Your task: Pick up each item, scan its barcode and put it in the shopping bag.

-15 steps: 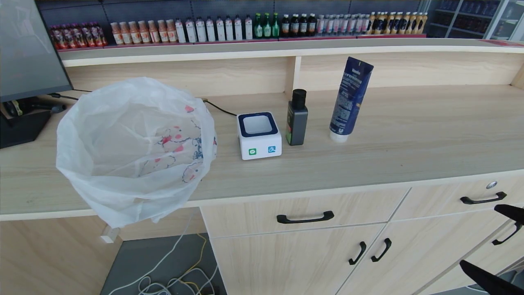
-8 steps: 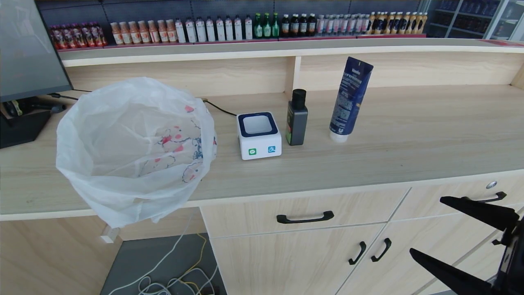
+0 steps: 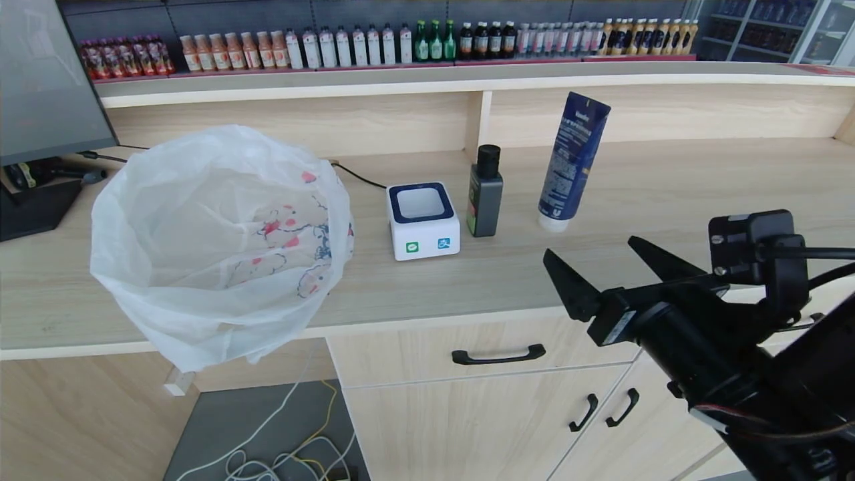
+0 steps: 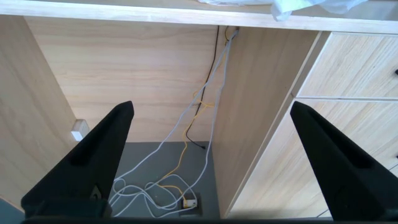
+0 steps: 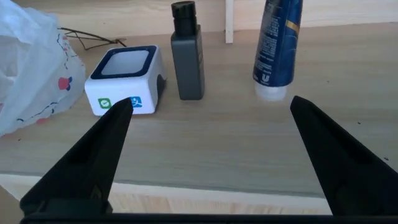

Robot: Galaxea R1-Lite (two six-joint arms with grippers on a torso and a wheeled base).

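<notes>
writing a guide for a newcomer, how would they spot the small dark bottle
On the light wooden counter, find the white cube scanner with a blue-rimmed top. Just to its right stands the dark grey plastic bottle with a black cap, shorter and boxier than the tall blue tube farther right.

The shopping bag (image 3: 220, 247) is thin, crinkled translucent plastic, the counter (image 3: 668, 194) matt wood grain (smooth), the blue tube (image 3: 573, 164) glossy plastic, the dark bottle (image 3: 484, 200) matt.
</notes>
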